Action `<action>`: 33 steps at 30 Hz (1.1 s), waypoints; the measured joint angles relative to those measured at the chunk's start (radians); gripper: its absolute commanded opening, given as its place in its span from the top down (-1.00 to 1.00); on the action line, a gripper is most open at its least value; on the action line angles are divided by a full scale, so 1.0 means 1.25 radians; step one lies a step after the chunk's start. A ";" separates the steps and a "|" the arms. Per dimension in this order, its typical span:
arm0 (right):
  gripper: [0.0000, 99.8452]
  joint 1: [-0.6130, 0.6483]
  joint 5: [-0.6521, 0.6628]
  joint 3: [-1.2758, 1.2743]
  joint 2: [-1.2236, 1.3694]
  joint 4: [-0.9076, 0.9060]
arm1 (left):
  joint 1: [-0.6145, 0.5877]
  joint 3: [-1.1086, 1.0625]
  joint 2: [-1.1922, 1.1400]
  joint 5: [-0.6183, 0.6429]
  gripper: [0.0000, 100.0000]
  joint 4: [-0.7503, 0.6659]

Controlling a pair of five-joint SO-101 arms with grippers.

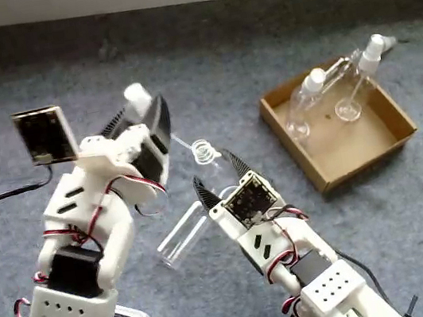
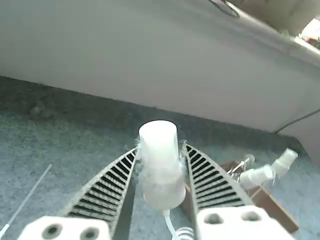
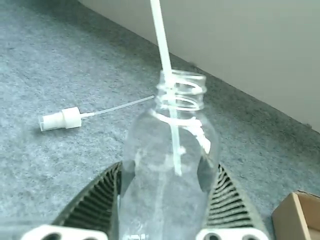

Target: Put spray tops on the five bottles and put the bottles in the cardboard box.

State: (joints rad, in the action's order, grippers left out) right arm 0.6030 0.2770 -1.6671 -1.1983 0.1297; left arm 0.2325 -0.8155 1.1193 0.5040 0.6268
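My left gripper (image 2: 160, 148) is shut on a white spray top (image 2: 160, 167) and holds it up above the carpet (image 1: 138, 99). Its thin tube (image 3: 161, 35) runs down into the open neck of a clear bottle (image 3: 170, 150). My right gripper (image 3: 169, 170) is shut on that bottle, whose threaded neck (image 1: 205, 151) points toward the left gripper (image 1: 144, 111). In the high view the right gripper (image 1: 213, 170) sits at the middle, with another clear bottle lying beside it. The cardboard box (image 1: 356, 153) lies to the right and holds three bottles with tops (image 1: 314, 82).
A loose spray top (image 3: 62, 120) with its long tube lies flat on the grey carpet beyond the held bottle. The box's corner (image 3: 300, 215) is near the right gripper. A pale wall (image 2: 150, 60) borders the carpet at the back.
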 measured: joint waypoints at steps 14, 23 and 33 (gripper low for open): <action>0.86 0.000 0.000 0.000 0.001 -0.001 | 0.179 -0.236 0.011 -0.160 0.99 -0.122; 0.86 0.000 0.000 0.000 0.001 -0.001 | 0.179 -0.274 0.011 -0.164 0.98 -0.168; 0.86 -0.002 -0.001 0.000 0.000 0.000 | 0.179 -0.276 0.000 -0.169 0.46 -0.134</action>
State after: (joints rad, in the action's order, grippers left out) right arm 0.5999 0.2754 -1.6671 -1.1983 0.1297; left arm 0.4565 -1.1607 1.1193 0.2923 0.4595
